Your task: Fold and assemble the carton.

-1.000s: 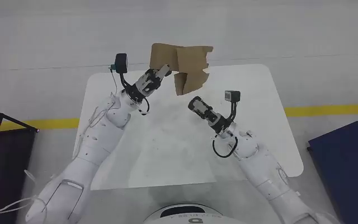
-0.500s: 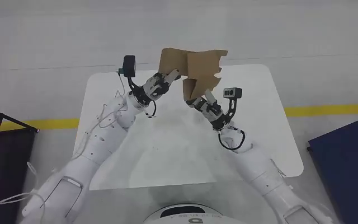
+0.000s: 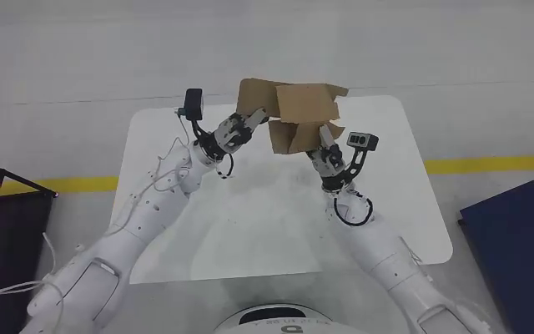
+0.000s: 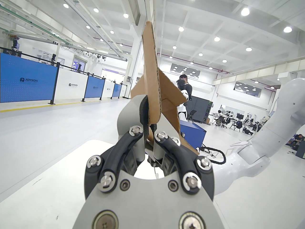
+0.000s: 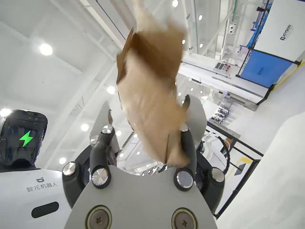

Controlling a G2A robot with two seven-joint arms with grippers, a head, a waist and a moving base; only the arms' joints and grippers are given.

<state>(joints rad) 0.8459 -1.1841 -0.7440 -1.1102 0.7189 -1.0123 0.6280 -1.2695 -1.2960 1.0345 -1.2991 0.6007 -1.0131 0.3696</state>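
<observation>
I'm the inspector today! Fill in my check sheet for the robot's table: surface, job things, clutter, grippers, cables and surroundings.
Surface: white table with rounded corners.
Job's things: brown cardboard carton, partly folded with loose flaps, held up in the air by the table's far edge.
Clutter: nothing seen.
Grippers: left gripper shut on the edge of a carton panel; right gripper open, with a lower flap between its fingers.
Cables: black left-wrist cable loop and right-wrist cable loop, both apart from the carton.
Surroundings: grey floor with a yellow line; a dark blue object on the robot's right.
</observation>
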